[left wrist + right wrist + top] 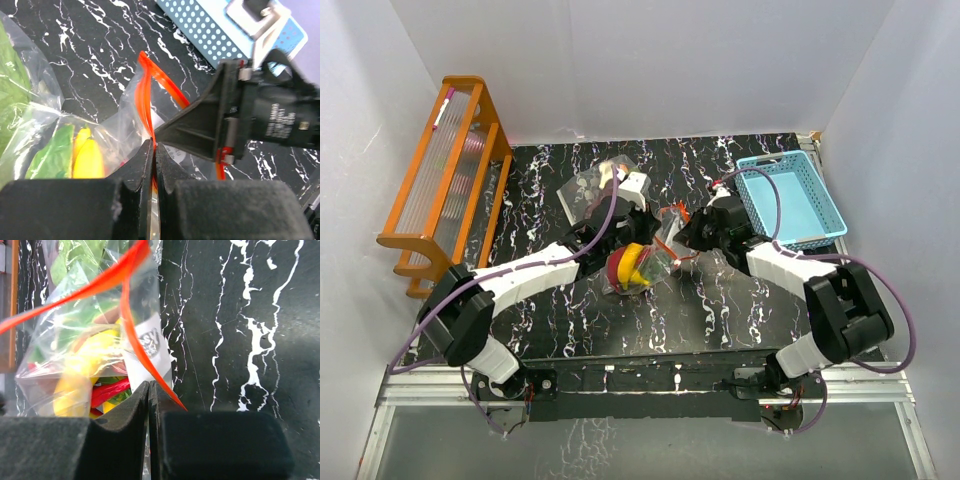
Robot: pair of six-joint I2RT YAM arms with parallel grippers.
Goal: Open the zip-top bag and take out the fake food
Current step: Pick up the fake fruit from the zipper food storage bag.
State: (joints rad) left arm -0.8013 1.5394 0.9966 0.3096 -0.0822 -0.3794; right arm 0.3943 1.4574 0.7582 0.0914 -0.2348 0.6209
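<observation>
The clear zip-top bag (638,265) with an orange zip strip (146,80) lies mid-table, its two zip lips pulled apart. Inside it shows the fake food: a yellow banana (89,157), green leafy pieces (54,150) and red chilli peppers (107,391). My left gripper (153,147) is shut on one lip of the bag at the orange strip. My right gripper (149,386) is shut by the opposite lip, nothing pinched between its pads. In the top view the left gripper (650,232) and right gripper (680,240) face each other closely over the bag's mouth.
A light-blue plastic basket (790,195) stands at the back right, close behind the right arm. An orange wooden rack (445,170) lines the left wall. Another clear bag (588,185) lies behind the left wrist. White walls enclose the black marbled table (720,310).
</observation>
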